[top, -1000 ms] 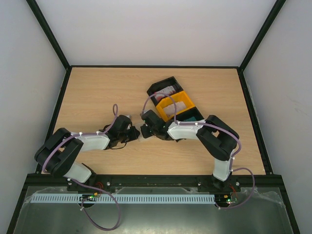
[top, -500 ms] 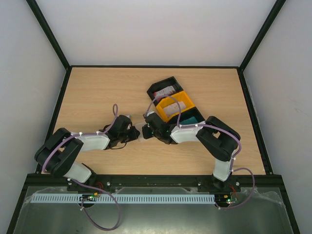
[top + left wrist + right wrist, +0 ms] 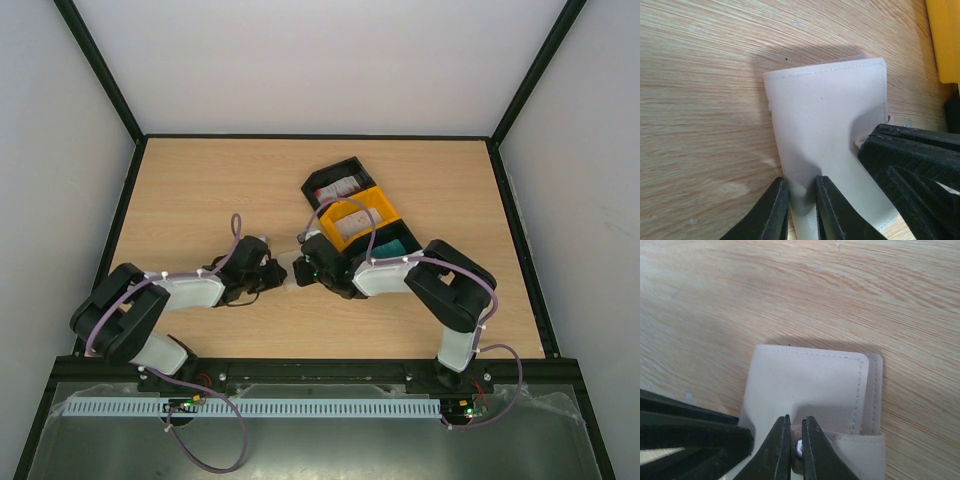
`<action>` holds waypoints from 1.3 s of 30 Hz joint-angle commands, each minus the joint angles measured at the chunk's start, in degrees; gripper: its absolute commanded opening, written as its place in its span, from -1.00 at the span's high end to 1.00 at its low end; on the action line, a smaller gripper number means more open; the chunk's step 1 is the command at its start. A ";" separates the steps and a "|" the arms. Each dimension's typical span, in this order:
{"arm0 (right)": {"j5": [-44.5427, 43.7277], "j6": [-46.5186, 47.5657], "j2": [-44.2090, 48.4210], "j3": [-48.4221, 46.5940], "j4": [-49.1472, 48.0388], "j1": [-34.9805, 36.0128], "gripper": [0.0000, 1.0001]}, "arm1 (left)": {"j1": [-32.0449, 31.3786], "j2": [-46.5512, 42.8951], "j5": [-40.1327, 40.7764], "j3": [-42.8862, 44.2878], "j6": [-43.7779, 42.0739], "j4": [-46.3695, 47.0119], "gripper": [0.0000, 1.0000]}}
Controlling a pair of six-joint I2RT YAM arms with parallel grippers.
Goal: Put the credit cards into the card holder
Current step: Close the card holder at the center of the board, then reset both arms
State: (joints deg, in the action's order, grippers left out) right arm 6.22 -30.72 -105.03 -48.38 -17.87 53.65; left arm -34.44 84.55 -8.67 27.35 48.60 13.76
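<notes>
A: Where is the card holder (image 3: pixel 825 125) being seen?

B: It is being held flat on the worktop (image 3: pixel 200 190), between the two arms. It is lying near the left side of the black-and-yellow tray (image 3: pixel 378 203), not touching it. Its beige face, stitched along the edge, is being shown upward.

A: How is it being gripped by the left pincer (image 3: pixel 800 185)?

B: One edge is being clamped between both black fingers. The pincer is clenched on the card holder, and the material is being creased a little at that spot.

A: And the right pincer (image 3: pixel 796 420)?

B: It is being brought in from the opposite side. Its fingers are being pressed nearly together on the end of the closing strap, and a small shiny spot is being caught between the tips. So the card holder is being grasped by this pincer as well.

A: Is the card holder being opened?

B: In the right wrist view, a second layer is being shown just past the top flap's right edge. How far the layers are being parted cannot be told.

A: Where are the credit cards (image 3: pixel 341 186) being seen?

B: Pale ones marked with red are lying in the tray's far black compartment. Something teal is being seen in the near compartment, but it is too small to be identified.
</notes>
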 commanded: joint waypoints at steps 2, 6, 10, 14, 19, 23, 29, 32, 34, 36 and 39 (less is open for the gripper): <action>-2.50 -2.33 1.71 -4.24 22.24 1.37 0.73 | 0.69 -3.33 2.08 2.85 -1.63 -6.02 0.59; -7.79 -3.27 3.12 -10.98 25.80 0.99 0.61 | 1.52 -6.48 3.86 6.51 -3.26 -10.82 0.47; -10.43 -4.86 8.27 -13.18 26.92 0.33 0.51 | 1.89 -11.44 6.47 10.49 -4.69 -17.22 0.22; -13.87 -4.99 16.20 -12.83 29.78 -0.02 0.09 | 2.15 -18.36 10.52 13.25 -6.24 -23.31 -0.10; -22.57 -3.38 31.04 -9.86 34.73 -0.34 -0.29 | 2.39 -30.61 13.39 14.10 -9.17 -26.47 -0.56; -33.25 0.61 43.21 -7.49 38.49 -0.35 -0.77 | 2.44 -39.49 15.68 15.42 -12.81 -28.00 -1.00; -46.46 2.88 57.45 -9.95 46.02 -0.34 -0.96 | 2.51 -49.43 21.50 20.30 -17.69 -34.45 -1.00; -51.12 -0.06 63.17 -11.36 50.39 -0.33 -0.96 | 2.46 -52.68 24.89 23.25 -19.60 -37.91 -1.00; -53.58 -0.97 67.01 -10.88 51.34 -0.30 -0.96 | 2.50 -53.67 27.62 25.53 -20.45 -40.50 -1.00; -55.58 -1.25 70.23 -10.59 51.95 -0.30 -0.96 | 2.49 -54.45 30.07 27.89 -20.81 -42.85 -1.00; -56.60 -0.79 73.15 -11.39 52.50 -0.31 -0.96 | 2.51 -55.69 31.82 29.49 -20.65 -45.44 -1.00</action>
State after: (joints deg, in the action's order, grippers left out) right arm -43.81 -30.65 -34.98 -58.22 30.20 53.52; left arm -32.21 29.95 17.80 54.65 29.87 -25.12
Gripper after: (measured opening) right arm 0.980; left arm 0.998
